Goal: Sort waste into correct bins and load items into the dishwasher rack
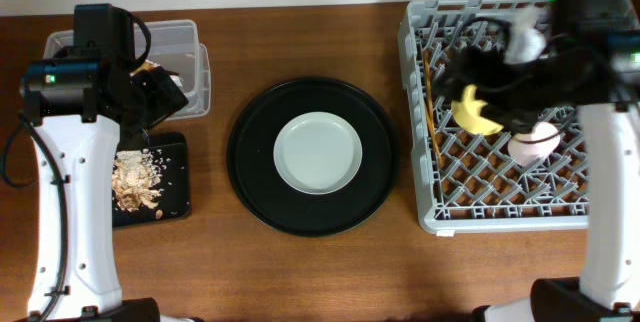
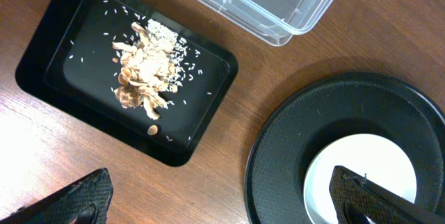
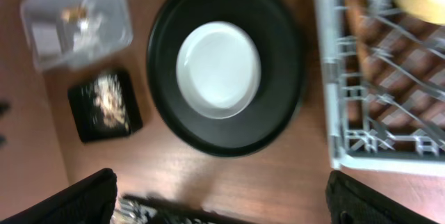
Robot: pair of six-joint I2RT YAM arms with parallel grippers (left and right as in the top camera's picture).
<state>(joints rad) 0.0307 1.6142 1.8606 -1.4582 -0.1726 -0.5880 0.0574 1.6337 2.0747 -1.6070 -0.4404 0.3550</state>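
Note:
The pale grey plate (image 1: 318,152) lies on the large round black tray (image 1: 250,177); it also shows in the left wrist view (image 2: 361,165) and the right wrist view (image 3: 218,69). Beige food scraps (image 2: 142,64) lie in the shallow black tray (image 1: 176,190). The clear tub (image 1: 190,37) holds white tissue (image 3: 45,37) and a gold wrapper (image 3: 74,17). The grey rack (image 1: 425,217) holds the yellow bowl (image 1: 475,110), the pink cup (image 1: 530,144) and the chopsticks (image 1: 432,102). My left gripper (image 2: 222,196) is open and empty between the black tray and the round tray. My right gripper (image 3: 222,200) is open and empty, blurred, over the rack. I cannot make out the light-blue cup.
The rack's near wall (image 3: 334,113) stands close to the round tray's right rim (image 3: 295,78). Bare wooden table (image 1: 300,282) runs along the front. The clear tub's corner (image 2: 278,33) is just behind the shallow black tray (image 2: 42,78).

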